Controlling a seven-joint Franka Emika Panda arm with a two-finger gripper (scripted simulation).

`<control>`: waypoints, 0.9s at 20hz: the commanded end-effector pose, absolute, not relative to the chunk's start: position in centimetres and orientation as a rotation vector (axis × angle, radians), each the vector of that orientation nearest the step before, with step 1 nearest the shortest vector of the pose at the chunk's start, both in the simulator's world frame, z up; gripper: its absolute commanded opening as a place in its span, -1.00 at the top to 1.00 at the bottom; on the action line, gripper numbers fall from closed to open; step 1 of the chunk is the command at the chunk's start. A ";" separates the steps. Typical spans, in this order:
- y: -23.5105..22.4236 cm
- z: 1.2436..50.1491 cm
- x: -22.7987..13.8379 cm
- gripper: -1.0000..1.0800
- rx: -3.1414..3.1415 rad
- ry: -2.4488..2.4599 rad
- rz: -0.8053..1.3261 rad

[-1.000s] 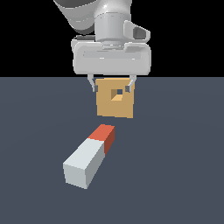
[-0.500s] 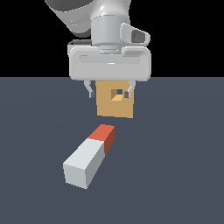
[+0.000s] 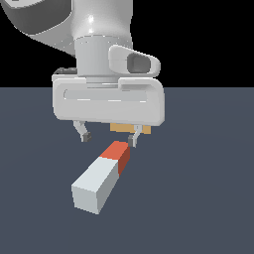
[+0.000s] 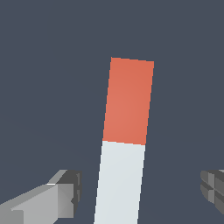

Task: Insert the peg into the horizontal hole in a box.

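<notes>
We see the peg [image 3: 101,179] lying ungrasped on the counter [image 3: 208,198], orange end far. Above it hangs our end effector [image 3: 108,137], fingers spread and empty. Just behind, the box [image 3: 130,128] is mostly hidden. Grasping and insertion remain.

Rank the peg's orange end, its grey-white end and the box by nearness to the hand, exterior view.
1. The peg's orange end, just below the hand, which is open.
2. The box, behind the hand, mostly hidden.
3. The peg's grey-white end, lowest in frame, toward the camera.
</notes>
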State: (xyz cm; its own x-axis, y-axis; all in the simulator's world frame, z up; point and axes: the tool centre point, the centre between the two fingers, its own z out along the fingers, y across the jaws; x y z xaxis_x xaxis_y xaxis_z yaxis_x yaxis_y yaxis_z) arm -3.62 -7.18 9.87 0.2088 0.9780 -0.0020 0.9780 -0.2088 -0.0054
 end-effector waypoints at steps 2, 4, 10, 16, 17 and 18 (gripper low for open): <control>-9.1 8.5 -4.7 -0.92 -2.500 -1.903 0.004; -9.8 8.0 -5.2 -0.92 -2.521 -1.876 0.003; -10.4 7.5 -5.6 -0.92 -2.538 -1.853 0.004; -10.4 6.3 -5.6 -0.92 -2.539 -1.852 0.003; -10.4 5.8 -5.6 -0.92 -2.539 -1.852 0.003; -10.4 5.3 -5.7 -0.92 -2.539 -1.851 0.003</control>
